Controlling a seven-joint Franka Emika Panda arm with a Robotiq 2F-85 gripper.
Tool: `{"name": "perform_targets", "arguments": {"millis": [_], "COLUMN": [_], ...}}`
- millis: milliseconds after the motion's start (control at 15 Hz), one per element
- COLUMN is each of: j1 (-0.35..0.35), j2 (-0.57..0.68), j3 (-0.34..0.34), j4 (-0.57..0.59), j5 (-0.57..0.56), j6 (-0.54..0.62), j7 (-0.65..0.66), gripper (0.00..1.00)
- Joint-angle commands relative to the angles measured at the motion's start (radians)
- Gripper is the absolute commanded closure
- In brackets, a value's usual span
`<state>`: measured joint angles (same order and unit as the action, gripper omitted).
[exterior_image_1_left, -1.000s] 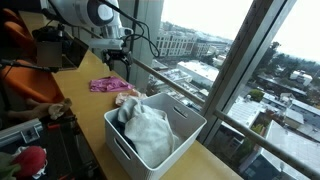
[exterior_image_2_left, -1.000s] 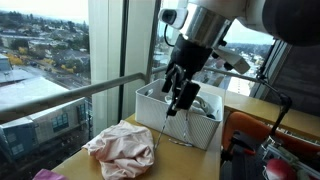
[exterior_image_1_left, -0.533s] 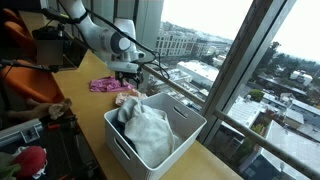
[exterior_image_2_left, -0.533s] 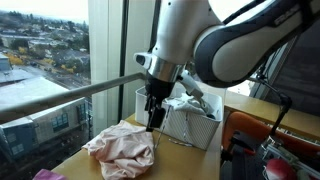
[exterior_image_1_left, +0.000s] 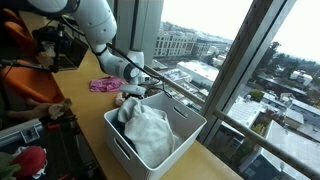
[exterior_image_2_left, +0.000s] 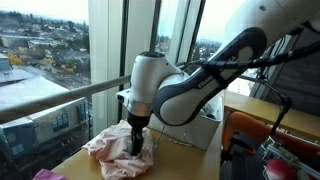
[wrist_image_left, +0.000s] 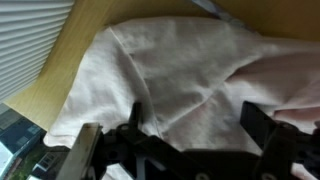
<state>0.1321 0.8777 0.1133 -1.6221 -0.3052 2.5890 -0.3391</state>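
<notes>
You have the tool lowered with jaws spread wide, gripping nothing, straddling a fold of the crumpled pink cloth, which lies on the tabletop just beside the white basket, so closing would gather fabric.

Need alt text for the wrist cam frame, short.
A crumpled pale pink cloth fills most of the frame, lying on a light wooden tabletop. The open gripper comes in from the bottom edge, its two dark fingers spread to either side of the cloth's middle. Whether they touch the fabric cannot be told.
</notes>
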Motion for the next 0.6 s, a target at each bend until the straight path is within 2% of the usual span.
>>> {"name": "perform_targets", "arguments": {"millis": [0,67,133,267,533], "j1": [-0.01,-0.012,-0.015,-0.016,-0.009], "j2": [0.175,0.206,0.225,0.214,0.128], "j3": [0.011,0.01,0.01,0.01,0.006], "j4": [0.179,0.199,0.215,0.217,0.127], "j5": [0.021,0.022,0.024,0.035,0.03], "j6": [-0.042,-0.046,-0.053,-0.095,-0.117], "j7": [-0.056,-0.061,-0.062,-0.063,-0.046], "gripper": [0.0,0.0,0.25,0.32,0.64]}}
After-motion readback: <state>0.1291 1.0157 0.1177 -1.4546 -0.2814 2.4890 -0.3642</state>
